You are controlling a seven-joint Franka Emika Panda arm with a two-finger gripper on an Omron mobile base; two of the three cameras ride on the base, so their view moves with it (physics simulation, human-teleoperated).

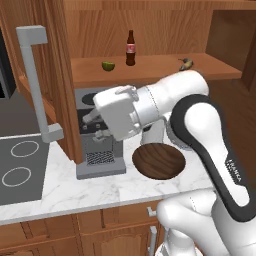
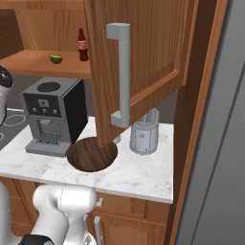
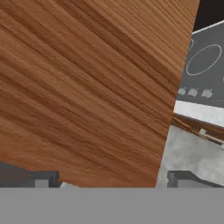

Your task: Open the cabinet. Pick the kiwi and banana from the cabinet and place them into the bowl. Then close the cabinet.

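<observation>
In the left base view, the open left door of the cabinet [image 1: 60, 85] is seen at nine o'clock, its long grey bar handle [image 1: 36, 82] standing toward the camera, with a stovetop [image 1: 20, 165] below it at eight o'clock. On the wooden shelf, at twelve o'clock, the kiwi [image 1: 108, 65] is found just beside a dark bottle [image 1: 130, 48], and the banana [image 1: 186, 63] is seen well apart from them at one o'clock, near the shelf's right end. Below the shelf, a coffee machine [image 1: 100, 150] is placed on the marble counter [image 1: 60, 187], and the bowl [image 1: 159, 161] is set just beside it at five o'clock of the machine, with nothing seen in it. The gripper [image 3: 111, 177] is shown in the hand view with its two dark fingertips [image 3: 41, 179] spread wide at six o'clock, nothing being held between them, and a door panel is faced closely. In the right base view, the cabinet's right door is seen swung open, overhanging the bowl, and a grey toaster [image 2: 144, 134] is placed at three o'clock of the bowl.
</observation>
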